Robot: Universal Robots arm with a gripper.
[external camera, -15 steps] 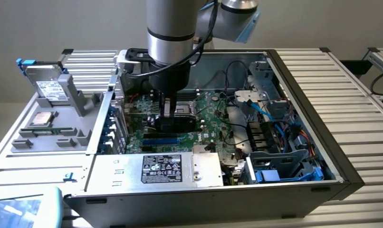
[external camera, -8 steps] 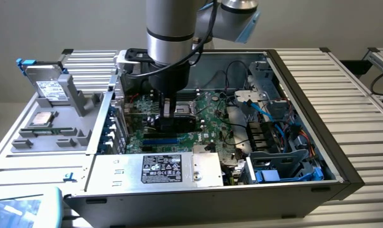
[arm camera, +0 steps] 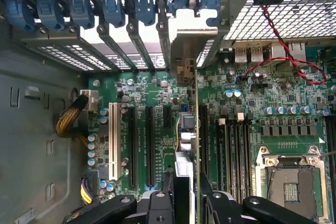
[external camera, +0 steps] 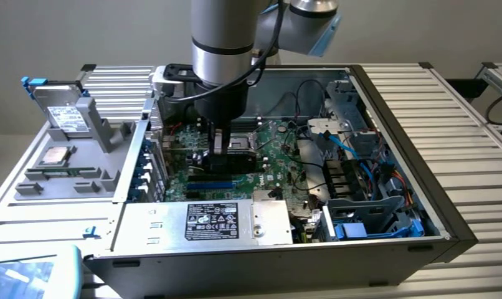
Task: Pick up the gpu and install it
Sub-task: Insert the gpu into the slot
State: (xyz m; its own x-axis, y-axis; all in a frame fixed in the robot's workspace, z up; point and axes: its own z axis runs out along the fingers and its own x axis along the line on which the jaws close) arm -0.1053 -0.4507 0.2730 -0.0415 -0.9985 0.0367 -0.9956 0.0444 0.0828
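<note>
Ribbed metal tabletop [external camera: 471, 124] is being occupied by an open computer case [external camera: 276, 265]; the gpu [arm camera: 188, 135] is being clenched edge-on by the gripper [arm camera: 185, 195] over the motherboard [arm camera: 157, 85], beside its black expansion slots [arm camera: 148, 140].

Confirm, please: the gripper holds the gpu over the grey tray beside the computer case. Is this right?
Not over the grey tray. The exterior view shows the gripper holding the gpu over the motherboard inside the computer case.
</note>
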